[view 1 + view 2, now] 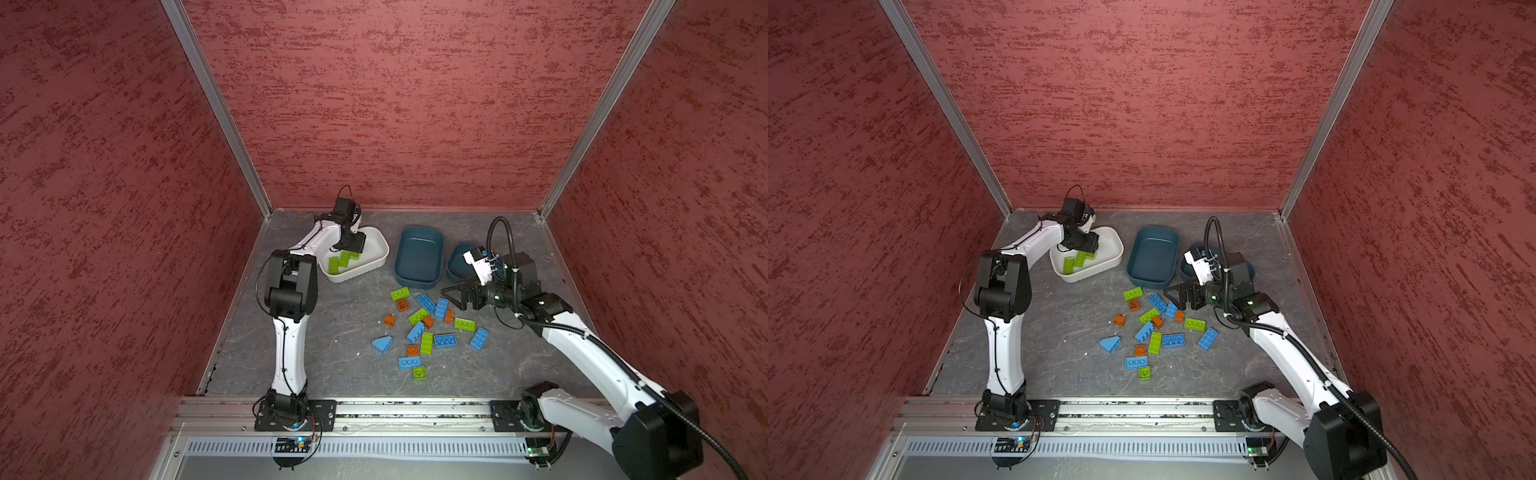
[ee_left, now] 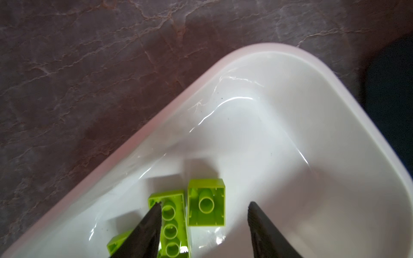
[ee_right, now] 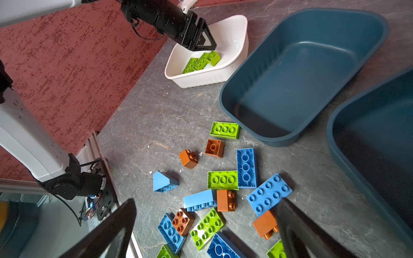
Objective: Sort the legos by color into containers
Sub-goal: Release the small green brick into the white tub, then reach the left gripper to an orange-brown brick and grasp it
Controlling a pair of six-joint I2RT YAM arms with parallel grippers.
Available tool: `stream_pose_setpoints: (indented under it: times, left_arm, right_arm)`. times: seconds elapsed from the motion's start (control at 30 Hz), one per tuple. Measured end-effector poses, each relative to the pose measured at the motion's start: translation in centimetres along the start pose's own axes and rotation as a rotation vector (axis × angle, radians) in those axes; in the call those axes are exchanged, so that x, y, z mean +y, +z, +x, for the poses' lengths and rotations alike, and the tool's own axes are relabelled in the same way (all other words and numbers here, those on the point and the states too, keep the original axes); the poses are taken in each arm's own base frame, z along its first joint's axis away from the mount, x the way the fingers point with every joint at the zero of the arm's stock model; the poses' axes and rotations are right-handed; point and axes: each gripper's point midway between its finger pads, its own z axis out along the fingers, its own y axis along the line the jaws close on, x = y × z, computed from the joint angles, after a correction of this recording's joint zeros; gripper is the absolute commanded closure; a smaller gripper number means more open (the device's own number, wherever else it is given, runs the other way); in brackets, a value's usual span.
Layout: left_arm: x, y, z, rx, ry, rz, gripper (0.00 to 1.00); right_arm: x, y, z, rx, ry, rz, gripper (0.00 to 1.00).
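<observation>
The left tool (image 2: pixel 205 203) hangs over the white tub (image 3: pixel 207 78) with its fingers apart, and nothing is between them. Three lime green bricks (image 3: pixel 200 61) lie inside this tub. The right tool (image 3: pixel 207 201) is wide and holds nothing, above the mixed legos (image 1: pixel 444 340) scattered on the surface (image 1: pixel 324 332), near two dark teal tubs (image 3: pixel 301 73).

Left of centre: white tub (image 1: pixel 374 239) held three lime green bricks (image 1: pixel 344 259); left gripper (image 1: pixel 354 249) hung over them. To its right: dark teal tub (image 1: pixel 417 257), then second teal tub (image 1: pixel 455 266) partly behind the right arm (image 1: pixel 582 345). Below, loose bricks (image 1: pixel 444 340) lay scattered, right gripper (image 1: pixel 451 297) at their upper right.
</observation>
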Motion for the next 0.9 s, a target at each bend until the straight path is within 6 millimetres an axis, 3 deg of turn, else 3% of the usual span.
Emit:
stream_pose_setpoints:
  times: [0.2, 0.4, 0.73, 0.9]
  left_arm:
    - [-3.9, -5.2, 1.5, -0.016, 0.019, 0.067, 0.25]
    - [-8.8, -9.2, 5.9, 0.021, 0.02, 0.138, 0.27]
    - [-15.2, -8.0, 16.3, 0.218, -0.168, 0.127, 0.22]
    - [-17.2, -7.5, 18.4, 0.226, -0.289, 0.074, 0.23]
  right_arm:
    - [0.4, -0.4, -0.2, -0.011, -0.008, -0.003, 0.01]
    - [0.3, -0.3, 0.1, -0.005, -0.004, -0.004, 0.01]
    - [-0.2, 0.1, 1.7, 0.025, 0.036, -0.009, 0.01]
    - [-0.1, 0.1, 2.0, 0.027, 0.037, -0.011, 0.01]
